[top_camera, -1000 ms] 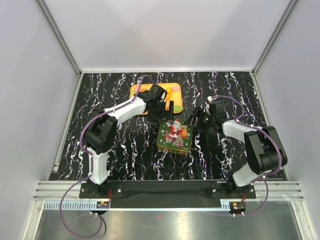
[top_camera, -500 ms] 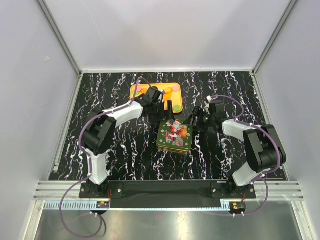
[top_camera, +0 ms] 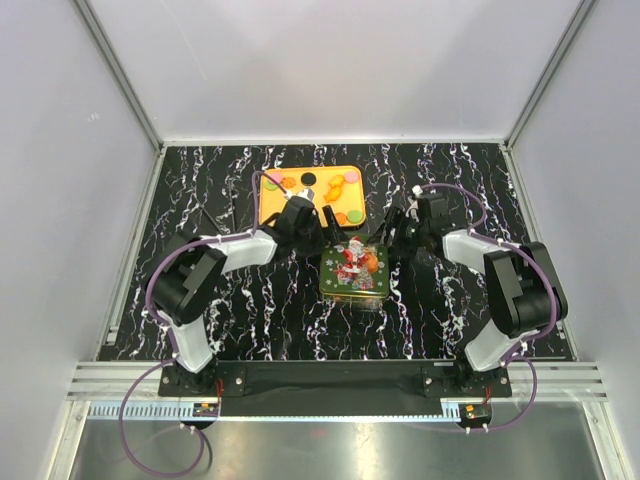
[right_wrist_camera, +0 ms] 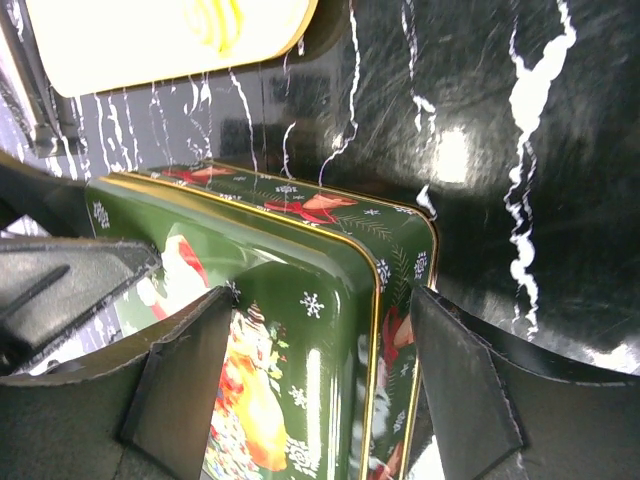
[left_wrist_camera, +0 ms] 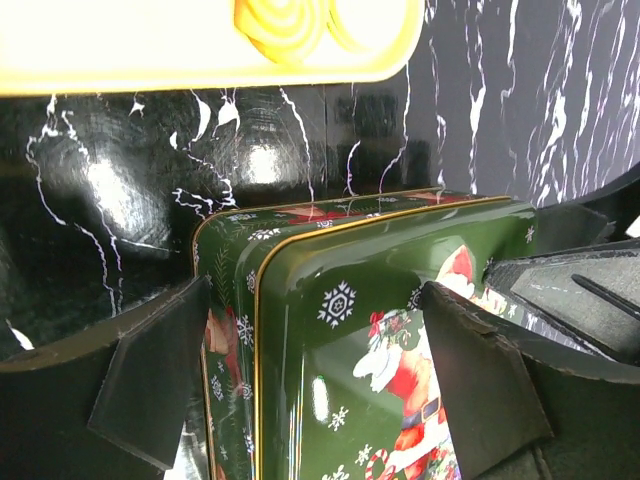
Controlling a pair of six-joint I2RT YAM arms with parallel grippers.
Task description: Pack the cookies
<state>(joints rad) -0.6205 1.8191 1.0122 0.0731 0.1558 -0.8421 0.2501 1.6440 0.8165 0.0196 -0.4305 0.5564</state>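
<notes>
Top external: cookies [top_camera: 333,192] just beyond left tool [top_camera: 325,230].

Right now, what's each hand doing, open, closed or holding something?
Left hand: astride a corner of the tin; grip cannot be told.
Right hand: astride another tin corner; grip cannot be told.

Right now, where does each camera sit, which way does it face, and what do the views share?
Top external: above, behind the bases, looking down on table, tray, cookies, tin; both arms show.
Left wrist: on left arm, facing tin and tray beyond; left fingers show.
Right wrist: on right arm, facing tin and tray; right fingers show.
Shared: all see tin and tray.
</notes>
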